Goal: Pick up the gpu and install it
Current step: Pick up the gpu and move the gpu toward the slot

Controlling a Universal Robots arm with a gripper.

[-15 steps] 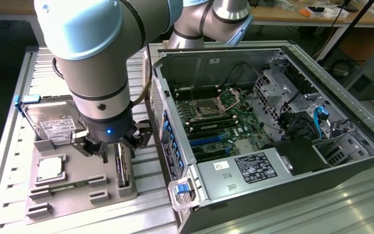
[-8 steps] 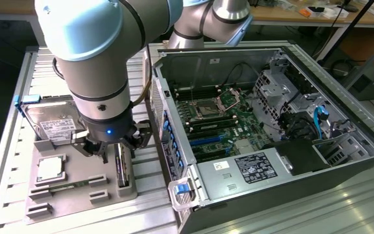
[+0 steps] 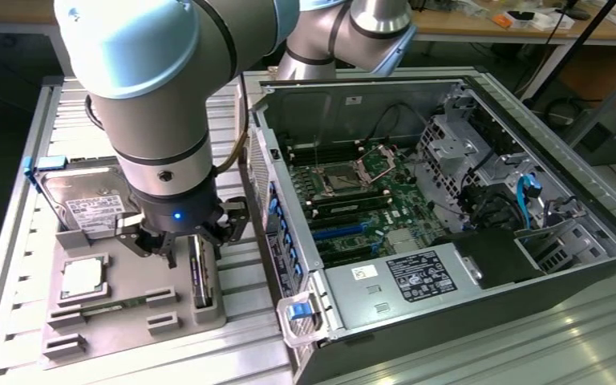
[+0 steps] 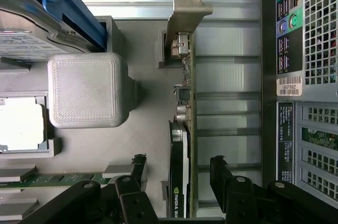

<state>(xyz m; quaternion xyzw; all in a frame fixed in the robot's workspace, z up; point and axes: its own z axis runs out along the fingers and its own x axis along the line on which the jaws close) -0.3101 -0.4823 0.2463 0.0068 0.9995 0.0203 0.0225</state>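
Note:
The gpu stands on its edge in a slot at the right side of the grey holder tray. In the wrist view the gpu shows as a thin green board with a black fan shroud and a silver end bracket. My gripper hangs just above the card's half away from the bracket. The gripper is open, one black finger on each side of the card, apart from it. Nothing is held.
On the tray lie a silver hard drive, a processor and a memory stick. The open computer case with its motherboard stands close by, to the exterior view's right. A grey holder block rises beside the card.

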